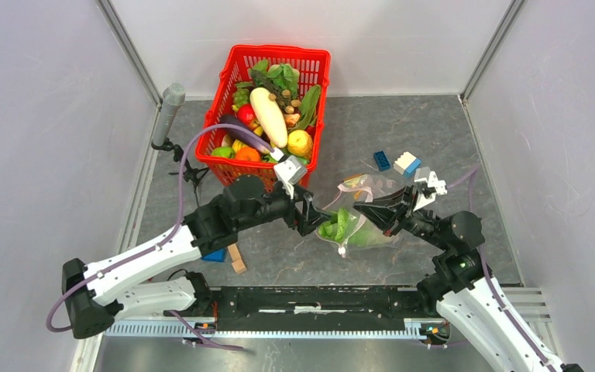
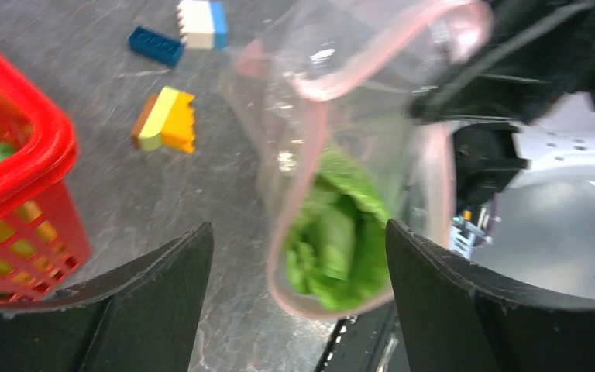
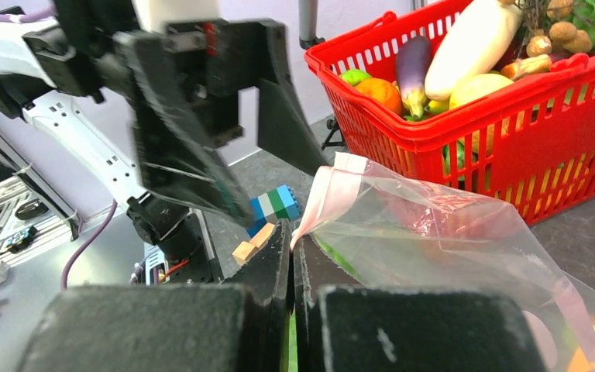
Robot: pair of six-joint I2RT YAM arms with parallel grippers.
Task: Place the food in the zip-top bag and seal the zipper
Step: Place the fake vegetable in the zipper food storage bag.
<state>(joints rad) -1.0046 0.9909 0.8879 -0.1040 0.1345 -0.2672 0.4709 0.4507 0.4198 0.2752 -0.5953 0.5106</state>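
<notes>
From where I stood, the zip-top bag [image 1: 364, 190] sat just right of centre in the overhead frame, its mouth gaping toward the left and its long axis running roughly left to right over the bench [image 1: 434, 132]. A crumpled green leafy cabbage [image 1: 341, 226] lay inside, lengthwise. The zipper [image 2: 314, 147] showed as a soft pink loop around the clear, crinkly plastic. The right hand [image 1: 362, 209] was clamped tight on that pink edge, holding it up. The left hand [image 1: 314, 217] stood at the mouth with its fingers wide apart, gripping nothing. The bench was dark grey and mottled like stone, walled in pale grey. At upper centre a red mesh basket [image 1: 279, 51] held a smooth white radish [image 1: 269, 116] and glossy eggplant [image 3: 412, 70]; building blocks [image 1: 399, 161] lay nearby.
</notes>
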